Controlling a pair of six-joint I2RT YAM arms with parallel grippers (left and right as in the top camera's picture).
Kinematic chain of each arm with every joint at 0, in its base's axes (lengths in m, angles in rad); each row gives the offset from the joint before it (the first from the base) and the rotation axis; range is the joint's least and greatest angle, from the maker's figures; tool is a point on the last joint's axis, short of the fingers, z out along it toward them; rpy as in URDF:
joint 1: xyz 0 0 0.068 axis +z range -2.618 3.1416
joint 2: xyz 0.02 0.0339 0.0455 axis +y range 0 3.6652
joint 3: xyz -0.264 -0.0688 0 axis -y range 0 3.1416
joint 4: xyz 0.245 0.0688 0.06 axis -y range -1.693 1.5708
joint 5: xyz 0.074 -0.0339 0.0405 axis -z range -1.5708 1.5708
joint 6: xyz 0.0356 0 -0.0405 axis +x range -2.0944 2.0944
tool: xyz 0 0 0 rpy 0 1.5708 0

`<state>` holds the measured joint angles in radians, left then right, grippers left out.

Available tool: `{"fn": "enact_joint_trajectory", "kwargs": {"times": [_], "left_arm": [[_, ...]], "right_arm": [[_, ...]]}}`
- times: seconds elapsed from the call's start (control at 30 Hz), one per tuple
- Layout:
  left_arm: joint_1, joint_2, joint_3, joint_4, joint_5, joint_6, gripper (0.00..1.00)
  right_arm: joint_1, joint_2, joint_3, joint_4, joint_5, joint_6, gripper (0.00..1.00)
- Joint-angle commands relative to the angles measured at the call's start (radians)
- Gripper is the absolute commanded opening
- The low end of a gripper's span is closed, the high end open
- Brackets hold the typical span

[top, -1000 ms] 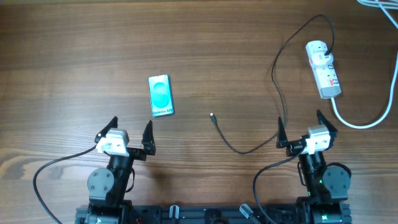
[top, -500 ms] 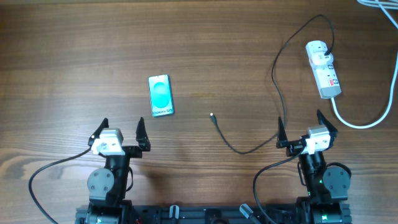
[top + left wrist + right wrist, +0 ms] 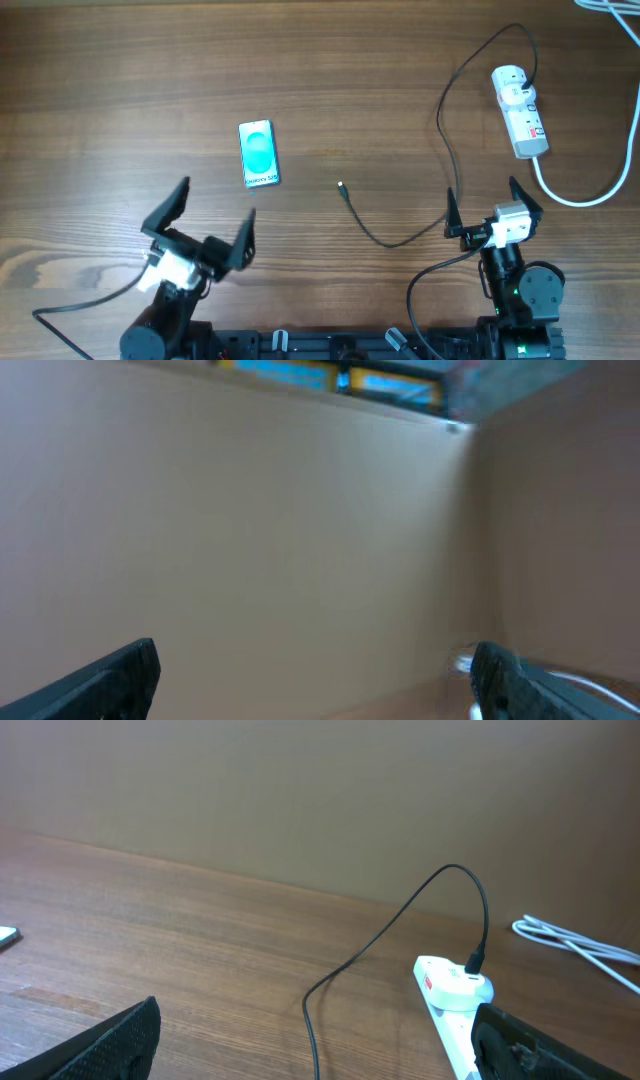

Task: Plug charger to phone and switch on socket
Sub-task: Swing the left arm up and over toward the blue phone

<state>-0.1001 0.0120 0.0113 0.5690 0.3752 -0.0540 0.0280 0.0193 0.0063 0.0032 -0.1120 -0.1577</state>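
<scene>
My left gripper (image 3: pixel 216 202) gaped near the flat blue-screened phone (image 3: pixel 259 154); my right gripper (image 3: pixel 482 190) gaped beside the thin black charger cable (image 3: pixel 438 118).

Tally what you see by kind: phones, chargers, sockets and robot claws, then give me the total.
phone: 1
charger: 1
socket: 1
claws: 2, left claw and right claw
Total: 5

Robotics lab setup, by the look of it: left arm (image 3: pixel 160 310) and right arm (image 3: pixel 522 285) mounted at a wood-grain table (image 3: pixel 330 70), plain beige wall (image 3: pixel 300 790) behind.
</scene>
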Motion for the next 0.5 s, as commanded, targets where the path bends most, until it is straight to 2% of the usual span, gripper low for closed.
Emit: {"fn": "enact_joint_trajectory", "kwargs": {"times": [0.0,0.1,0.3,0.47], "left_arm": [[-0.005,-0.005,-0.005,0.161,0.223,-0.014,1.00],[-0.005,-0.005,0.031,0.214,0.292,-0.013,1.00],[-0.005,-0.005,0.173,0.213,0.424,-0.013,1.00],[-0.005,-0.005,0.264,0.214,0.455,-0.013,1.00]], "right_arm": [[-0.002,-0.012,-0.001,0.003,-0.012,0.001,1.00],[-0.002,-0.012,-0.001,0.003,-0.012,0.001,1.00],[-0.002,-0.012,-0.001,0.003,-0.012,0.001,1.00],[-0.002,-0.012,-0.001,0.003,-0.012,0.001,1.00]]}}
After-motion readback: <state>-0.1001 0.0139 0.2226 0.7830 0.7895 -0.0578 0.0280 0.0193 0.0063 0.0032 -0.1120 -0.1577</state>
